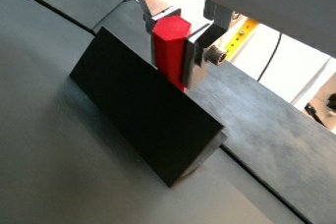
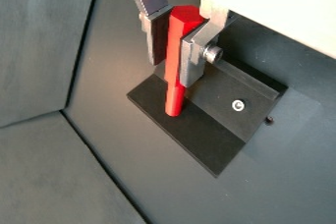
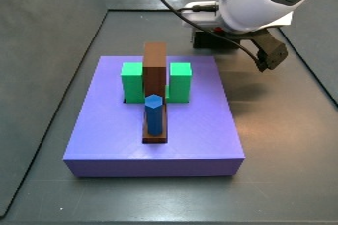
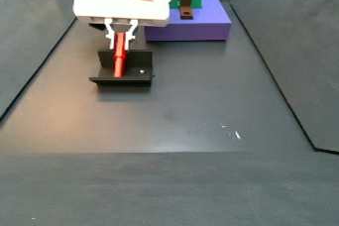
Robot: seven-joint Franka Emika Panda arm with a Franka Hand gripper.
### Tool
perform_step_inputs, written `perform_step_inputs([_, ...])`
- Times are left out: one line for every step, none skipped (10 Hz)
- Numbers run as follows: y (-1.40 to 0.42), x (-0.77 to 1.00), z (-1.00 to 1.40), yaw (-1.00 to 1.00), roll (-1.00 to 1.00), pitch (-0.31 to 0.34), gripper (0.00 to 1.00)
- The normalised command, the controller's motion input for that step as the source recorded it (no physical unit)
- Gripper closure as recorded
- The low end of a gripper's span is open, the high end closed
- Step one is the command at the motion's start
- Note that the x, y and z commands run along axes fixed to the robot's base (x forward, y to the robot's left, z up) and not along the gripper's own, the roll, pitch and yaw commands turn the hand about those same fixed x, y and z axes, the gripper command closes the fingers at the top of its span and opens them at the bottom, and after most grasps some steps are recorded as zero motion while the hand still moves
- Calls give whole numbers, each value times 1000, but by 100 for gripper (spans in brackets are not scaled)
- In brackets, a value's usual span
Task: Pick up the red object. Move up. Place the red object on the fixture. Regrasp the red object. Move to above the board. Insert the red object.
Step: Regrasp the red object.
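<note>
Your claw (image 2: 184, 43) is positioned directly over the fixture (image 2: 217, 120), with its two silver fingers (image 2: 197, 53) closed against the upper part of the red object (image 2: 179, 66). In both wrist views the red object (image 1: 172, 49) sits clamped between the finger plates, standing close to upright. Its lower end meets the fixture base plate in a wrist view; you can confirm the same contact in a side view, where the red object (image 4: 118, 56) reaches down into the fixture (image 4: 126, 74) below the claw (image 4: 118, 37).

The fixture is a dark bracket with a raised back wall (image 1: 144, 110) on a flat base plate, and a screw head (image 2: 238, 106) shows on the plate just beside the peg. It stands on the dark floor (image 4: 199, 121), apart from the board.

The board (image 3: 158, 130) is a purple slab lying on the floor beyond the fixture. It carries two green blocks (image 3: 132, 83), a tall brown upright (image 3: 156, 71) between them, and a blue hexagonal peg (image 3: 154, 113) in front of the upright. In this side view the robot body hides the claw and most of the fixture near the far edge of the floor.
</note>
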Motion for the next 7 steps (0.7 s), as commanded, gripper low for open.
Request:
perform_step_inputs([0,0,0,0,0,0,100])
perform_step_inputs([0,0,0,0,0,0,100])
perform_step_inputs([0,0,0,0,0,0,100])
perform_step_inputs([0,0,0,0,0,0,100])
perform_step_inputs([0,0,0,0,0,0,100])
perform_step_inputs([0,0,0,0,0,0,100])
perform_step_inputs([0,0,0,0,0,0,100])
